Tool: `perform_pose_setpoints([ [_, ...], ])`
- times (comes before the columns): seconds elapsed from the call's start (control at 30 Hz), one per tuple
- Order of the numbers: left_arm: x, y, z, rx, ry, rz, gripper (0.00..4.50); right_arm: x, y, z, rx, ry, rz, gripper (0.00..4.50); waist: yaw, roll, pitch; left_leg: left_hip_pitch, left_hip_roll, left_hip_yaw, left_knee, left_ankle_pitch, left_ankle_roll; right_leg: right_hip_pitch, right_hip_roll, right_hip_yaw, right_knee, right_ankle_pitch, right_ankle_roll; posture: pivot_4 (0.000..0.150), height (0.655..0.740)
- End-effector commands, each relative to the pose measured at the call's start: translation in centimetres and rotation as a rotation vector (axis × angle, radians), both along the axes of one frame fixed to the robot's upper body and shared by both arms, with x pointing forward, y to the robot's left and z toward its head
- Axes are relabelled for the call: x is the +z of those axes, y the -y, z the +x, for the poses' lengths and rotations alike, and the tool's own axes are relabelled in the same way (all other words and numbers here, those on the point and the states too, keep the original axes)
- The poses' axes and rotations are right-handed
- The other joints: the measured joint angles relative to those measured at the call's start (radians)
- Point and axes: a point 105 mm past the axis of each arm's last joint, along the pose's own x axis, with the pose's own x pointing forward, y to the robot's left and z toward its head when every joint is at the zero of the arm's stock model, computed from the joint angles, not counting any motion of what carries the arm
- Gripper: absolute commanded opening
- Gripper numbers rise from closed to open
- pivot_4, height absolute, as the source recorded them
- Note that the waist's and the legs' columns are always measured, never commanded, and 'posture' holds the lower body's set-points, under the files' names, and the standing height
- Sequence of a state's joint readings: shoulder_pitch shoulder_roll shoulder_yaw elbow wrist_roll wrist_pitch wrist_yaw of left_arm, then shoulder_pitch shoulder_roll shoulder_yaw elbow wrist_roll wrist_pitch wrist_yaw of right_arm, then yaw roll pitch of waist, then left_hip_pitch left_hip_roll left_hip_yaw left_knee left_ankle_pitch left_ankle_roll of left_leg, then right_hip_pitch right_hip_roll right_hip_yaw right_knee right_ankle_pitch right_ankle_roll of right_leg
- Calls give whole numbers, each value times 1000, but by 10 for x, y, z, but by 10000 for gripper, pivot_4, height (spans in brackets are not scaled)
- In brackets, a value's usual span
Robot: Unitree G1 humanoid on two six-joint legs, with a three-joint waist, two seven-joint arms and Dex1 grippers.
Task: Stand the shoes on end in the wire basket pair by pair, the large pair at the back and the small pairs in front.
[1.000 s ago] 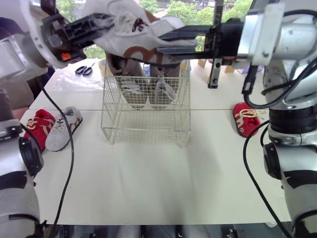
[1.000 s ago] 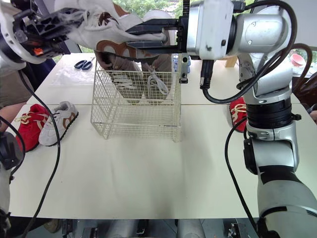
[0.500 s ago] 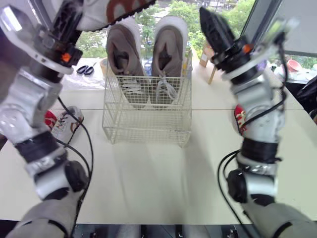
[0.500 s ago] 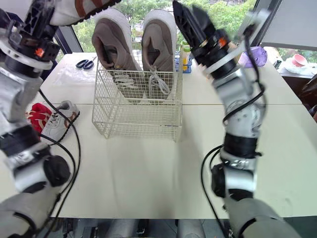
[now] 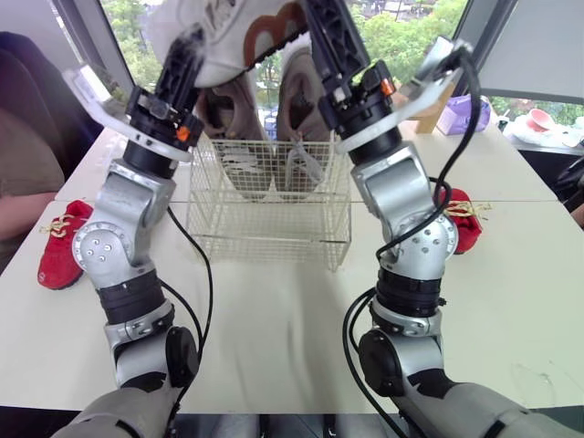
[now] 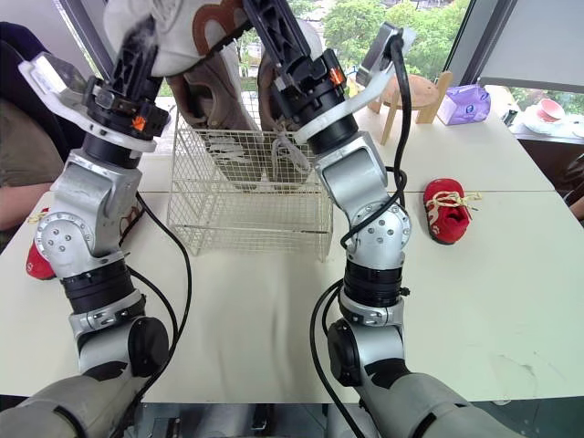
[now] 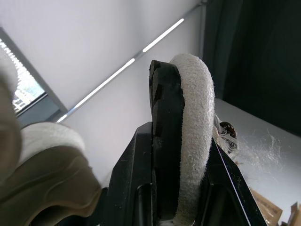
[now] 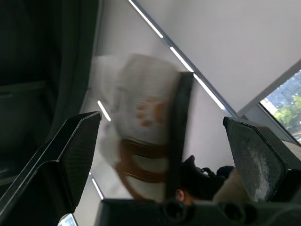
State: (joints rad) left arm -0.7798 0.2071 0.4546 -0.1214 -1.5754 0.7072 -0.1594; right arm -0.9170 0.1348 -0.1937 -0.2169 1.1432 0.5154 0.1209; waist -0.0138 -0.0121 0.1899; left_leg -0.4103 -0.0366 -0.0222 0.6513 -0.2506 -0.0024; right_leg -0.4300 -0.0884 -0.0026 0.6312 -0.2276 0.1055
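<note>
A flat white table stands before windows with trees outside. The thin-wire mesh basket holds two large grey-brown shoes on end at its back. Above it, the left gripper pinches the fuzzy toe of a white shoe with brown trim. The right gripper is raised beside it, fingers spread wide. One red shoe lies toward each end of the table.
</note>
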Motion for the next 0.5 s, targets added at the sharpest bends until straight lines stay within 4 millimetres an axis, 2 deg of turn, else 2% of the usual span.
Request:
perform_pose_setpoints([
  [0.03,1,11,-5,9,40,75,3218,13,2,-12,5,69,14,44867,0,0,0,0,0,0,0,0,0,0,0,0,0,0,0,1500,7400],
  [0.13,-8,18,-2,31,26,132,3218,15,5,-11,-1,68,20,44867,-1,0,0,0,0,0,0,0,0,0,0,0,0,0,0,1500,7400],
  [0.23,-9,17,-2,38,24,120,3218,15,5,-11,-10,62,15,44867,-1,0,0,0,1,0,0,0,0,0,1,0,0,0,0,1500,7400],
  [0.33,-10,18,-2,48,27,134,3218,14,4,-11,-15,56,10,36239,-1,0,0,0,1,0,0,0,0,0,1,0,0,0,0,1500,7400],
  [0.5,-13,19,-3,58,26,167,3218,13,3,-11,-16,53,-1,12174,-1,0,0,0,1,0,0,0,0,0,1,0,0,0,0,1500,7400],
])
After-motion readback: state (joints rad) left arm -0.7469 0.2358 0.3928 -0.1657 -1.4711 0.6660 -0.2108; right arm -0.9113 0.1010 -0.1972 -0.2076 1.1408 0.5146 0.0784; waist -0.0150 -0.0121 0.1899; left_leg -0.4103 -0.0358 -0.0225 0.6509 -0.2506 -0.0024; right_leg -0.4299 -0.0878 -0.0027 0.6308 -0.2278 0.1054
